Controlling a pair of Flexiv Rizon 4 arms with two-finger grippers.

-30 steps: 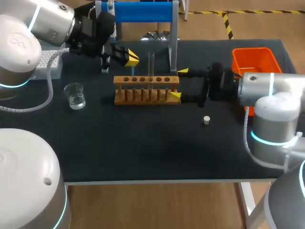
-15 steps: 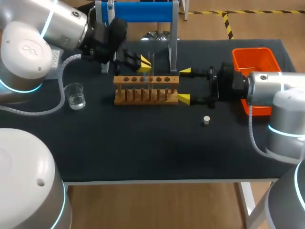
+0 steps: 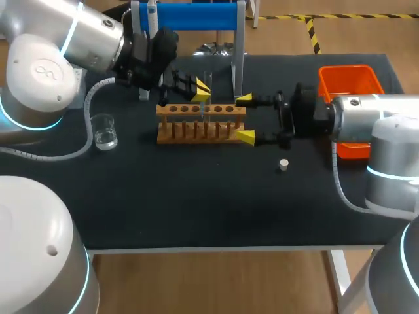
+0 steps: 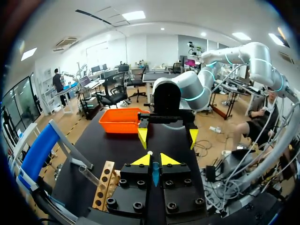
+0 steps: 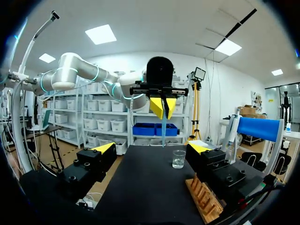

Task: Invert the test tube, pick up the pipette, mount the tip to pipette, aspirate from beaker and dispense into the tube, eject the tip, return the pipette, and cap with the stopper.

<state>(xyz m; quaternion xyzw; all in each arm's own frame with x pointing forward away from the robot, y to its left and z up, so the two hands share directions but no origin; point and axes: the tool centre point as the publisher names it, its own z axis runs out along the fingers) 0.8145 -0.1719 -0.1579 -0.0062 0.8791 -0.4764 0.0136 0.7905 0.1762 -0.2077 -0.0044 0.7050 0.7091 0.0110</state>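
Observation:
My left gripper [image 3: 200,89] hangs over the middle of the wooden rack [image 3: 201,123], shut on a thin bluish pipette tip [image 3: 202,108] that points down toward the rack's holes. The right wrist view shows that tip [image 5: 163,127] hanging below the left gripper [image 5: 162,107]. My right gripper [image 3: 245,118] stands open at the rack's right end, one finger on each side of it. A beaker [image 3: 103,131] with clear liquid sits left of the rack. The white stopper [image 3: 283,165] lies on the mat to the front right of the rack. The pipette [image 3: 151,10] hangs on the blue stand [image 3: 190,16].
An orange bin [image 3: 350,84] stands at the back right, behind my right arm. A white tip box [image 3: 65,86] sits at the back left, partly hidden by my left arm. A clear glass tube [image 3: 208,78] stands upright in the rack.
My left gripper has carried the tip rightward, from the rack's left end to above its middle. My right gripper rose and shifted a little, staying open near the rack's right end.

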